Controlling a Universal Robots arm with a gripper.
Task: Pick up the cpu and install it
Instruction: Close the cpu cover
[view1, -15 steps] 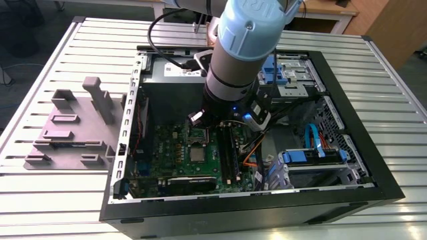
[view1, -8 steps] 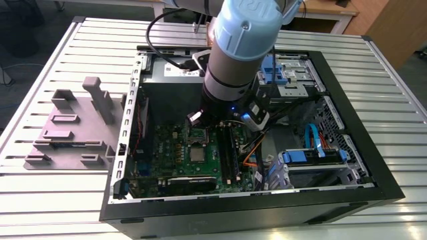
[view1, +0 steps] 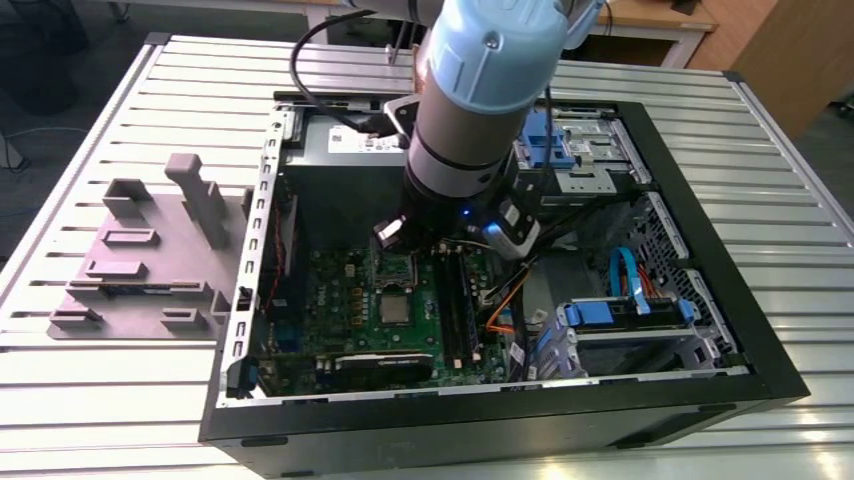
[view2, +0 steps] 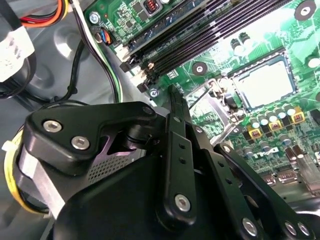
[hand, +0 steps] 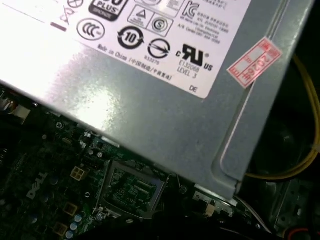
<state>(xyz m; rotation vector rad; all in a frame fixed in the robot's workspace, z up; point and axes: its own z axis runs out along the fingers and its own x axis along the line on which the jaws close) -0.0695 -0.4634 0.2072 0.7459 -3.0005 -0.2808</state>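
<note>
The cpu (view2: 263, 82), a flat silver square, lies inside the black socket frame on the green motherboard (view2: 280, 30). A metal bracket (view2: 220, 97) stands beside the frame. In the exterior view the cpu (view1: 396, 308) shows as a pale square near the middle of the board. My gripper (view1: 451, 235) hangs from the pale blue arm inside the open computer case, above the board and a little behind the cpu. Its black linkage (view2: 180, 150) sits close in the second wrist view, apart from the cpu. An open metal frame (hand: 131, 187) with green board behind it shows in the first wrist view.
The grey power supply (hand: 150, 95) sits at the back of the case (view1: 721, 330), close to the arm. Memory slots (view2: 200, 30), orange and black cables (view2: 45, 15) and a blue drive bay (view1: 627, 315) crowd the exterior view's right. A mauve-grey tray (view1: 134, 265) stands outside on the slatted table.
</note>
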